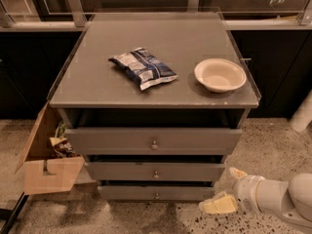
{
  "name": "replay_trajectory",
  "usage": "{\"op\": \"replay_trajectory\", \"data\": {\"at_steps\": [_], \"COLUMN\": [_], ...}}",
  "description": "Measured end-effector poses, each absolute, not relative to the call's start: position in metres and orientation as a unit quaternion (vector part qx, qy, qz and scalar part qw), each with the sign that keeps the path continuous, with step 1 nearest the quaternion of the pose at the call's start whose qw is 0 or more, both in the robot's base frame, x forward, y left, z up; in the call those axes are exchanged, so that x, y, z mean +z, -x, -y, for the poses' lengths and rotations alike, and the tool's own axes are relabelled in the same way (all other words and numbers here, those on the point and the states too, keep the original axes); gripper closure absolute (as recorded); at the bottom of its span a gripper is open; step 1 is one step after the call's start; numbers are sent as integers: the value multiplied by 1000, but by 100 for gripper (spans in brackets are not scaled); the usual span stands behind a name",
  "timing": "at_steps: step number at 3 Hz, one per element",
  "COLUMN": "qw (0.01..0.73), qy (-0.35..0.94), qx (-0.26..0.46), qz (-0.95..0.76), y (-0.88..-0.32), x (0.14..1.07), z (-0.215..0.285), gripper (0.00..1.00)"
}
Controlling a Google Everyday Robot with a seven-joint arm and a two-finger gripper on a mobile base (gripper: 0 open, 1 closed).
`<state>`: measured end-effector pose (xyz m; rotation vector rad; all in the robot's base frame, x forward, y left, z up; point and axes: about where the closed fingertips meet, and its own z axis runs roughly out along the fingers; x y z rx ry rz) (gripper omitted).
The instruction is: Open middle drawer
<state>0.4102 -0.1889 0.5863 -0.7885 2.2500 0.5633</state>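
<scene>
The grey cabinet has three flat drawers stacked under its top. The middle drawer (pixel 155 171) is the second one, grey, with a small round metal knob (pixel 155 175) at its centre. Its front stands a little behind the top drawer (pixel 153 140) and its inside is hidden. The lowest drawer (pixel 156 193) sits below it. My gripper (pixel 228 189) is low at the right, beside the cabinet's lower right corner, with two yellowish fingertips (pixel 218 204) spread apart and nothing between them. It is to the right of and below the middle drawer's knob, not touching it.
On the cabinet top (pixel 97 82) lie a blue-and-white snack bag (pixel 143 68) and a cream bowl (pixel 220 74). An open cardboard box (pixel 45 156) with items stands on the speckled floor at the left. A white post (pixel 302 113) is at the right edge.
</scene>
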Motion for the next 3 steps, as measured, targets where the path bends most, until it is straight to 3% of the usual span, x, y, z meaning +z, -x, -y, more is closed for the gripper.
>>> {"op": "replay_trajectory", "data": {"at_steps": [3], "qw": [330], "qy": [294], "qx": [228], "qz": [-868], "y": [-459], "x": [510], "z": [181], "gripper": [0]}}
